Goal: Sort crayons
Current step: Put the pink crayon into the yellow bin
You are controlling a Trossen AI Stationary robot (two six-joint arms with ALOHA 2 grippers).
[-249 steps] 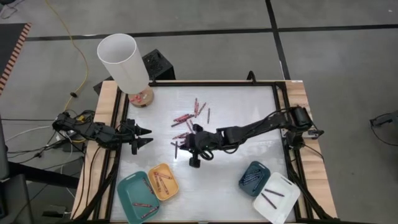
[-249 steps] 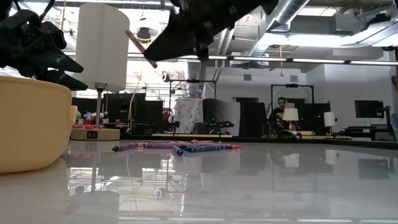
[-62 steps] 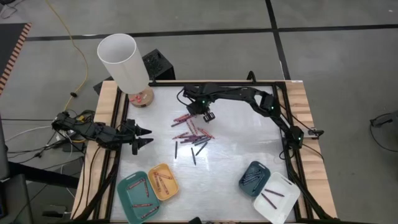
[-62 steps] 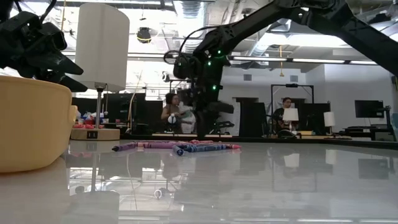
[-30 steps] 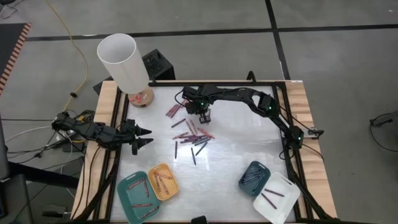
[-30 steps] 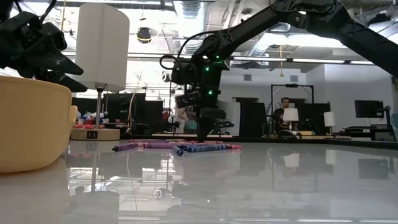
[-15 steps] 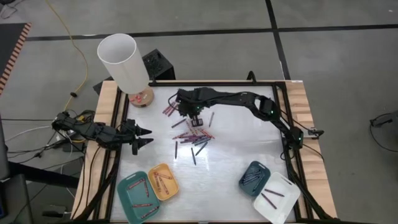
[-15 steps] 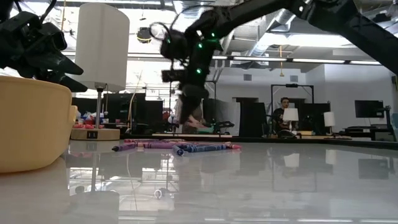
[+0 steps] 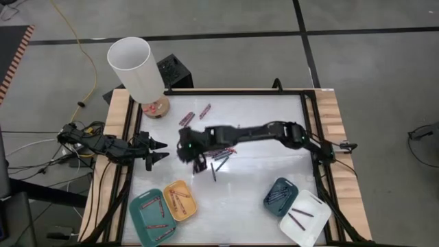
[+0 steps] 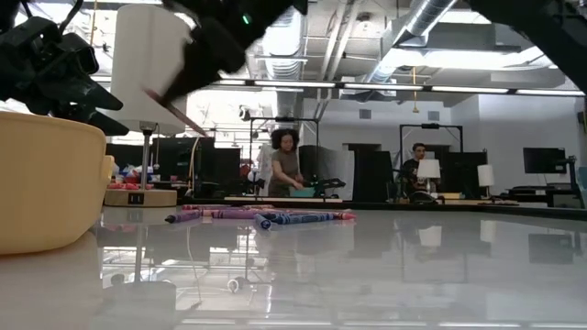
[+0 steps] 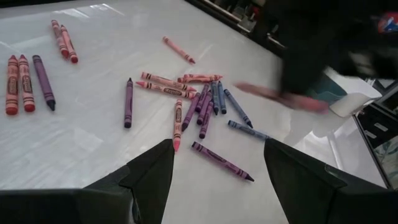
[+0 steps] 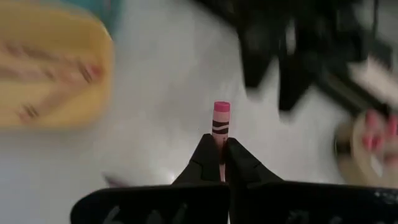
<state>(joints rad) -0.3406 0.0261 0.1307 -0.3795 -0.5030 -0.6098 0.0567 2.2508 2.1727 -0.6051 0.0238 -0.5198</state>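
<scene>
So the right end effector [image 12: 219, 163] has come off the far side of the pile and swung over toward the left-front part of the table [image 9: 260, 178], and it's now clamped shut on a pink crayon [image 12: 221, 120]. In the right wrist view the crayon sticks straight out from between the closed fingers, with the yellow tray [image 12: 43, 68] coming into sight ahead of it. Best guess is that's where this one's headed, since the yellow tray [image 9: 180, 199] already holds reddish-pink sticks (the teal tray [image 9: 149, 218] right next to it has a few too, so it needs to aim properly).

The rest of the crayons [image 11: 199, 99] are spread out mid-table, a mixed bunch of pink, purple and blue, plus a few stragglers [image 9: 195, 115] nearer the lamp [image 9: 135, 68]. So there's plenty left to sort.

The left end effector [image 9: 156, 151] hangs over the left edge with its fingers spread wide and nothing in them. It's pretty close to the right arm's path toward the trays, so that's the thing to watch. The dark-blue tray [image 9: 279, 195] and white tray [image 9: 305, 218] sit at the front right, well out of the way.
</scene>
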